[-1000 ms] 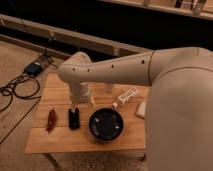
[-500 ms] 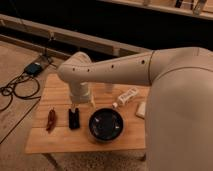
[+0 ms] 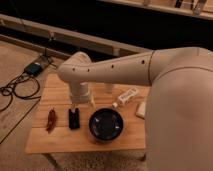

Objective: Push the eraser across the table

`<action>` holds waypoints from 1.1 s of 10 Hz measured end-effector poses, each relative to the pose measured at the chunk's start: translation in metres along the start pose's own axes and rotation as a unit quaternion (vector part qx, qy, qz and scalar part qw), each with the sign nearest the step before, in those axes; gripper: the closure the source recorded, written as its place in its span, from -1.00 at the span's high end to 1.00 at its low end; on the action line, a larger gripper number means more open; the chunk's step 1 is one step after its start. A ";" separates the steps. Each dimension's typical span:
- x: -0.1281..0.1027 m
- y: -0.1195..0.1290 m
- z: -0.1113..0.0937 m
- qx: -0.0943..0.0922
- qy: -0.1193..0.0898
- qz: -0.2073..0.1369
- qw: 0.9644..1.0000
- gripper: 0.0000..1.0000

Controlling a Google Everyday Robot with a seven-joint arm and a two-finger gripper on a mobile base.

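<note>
On the wooden surface, a small black eraser lies between a dark red pepper-like thing and a black bowl. The end effector hangs just behind it; its jaws are partly open.

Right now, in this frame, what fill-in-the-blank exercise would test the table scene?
The gripper sits well above the table, at the far end of the small black ____.
Viewer-left of it lies a dark ____ pepper-like thing.
Viewer-right of it stands a round black ____.
Missing: eraser; red; bowl.
</note>
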 end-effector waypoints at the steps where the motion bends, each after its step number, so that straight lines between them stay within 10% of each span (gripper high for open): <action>1: 0.000 0.000 0.000 0.000 0.000 0.000 1.000 0.30; 8: 0.001 -0.001 0.001 0.003 0.001 -0.002 1.000 0.30; 11: 0.026 0.021 0.019 0.023 0.023 -0.068 0.997 0.30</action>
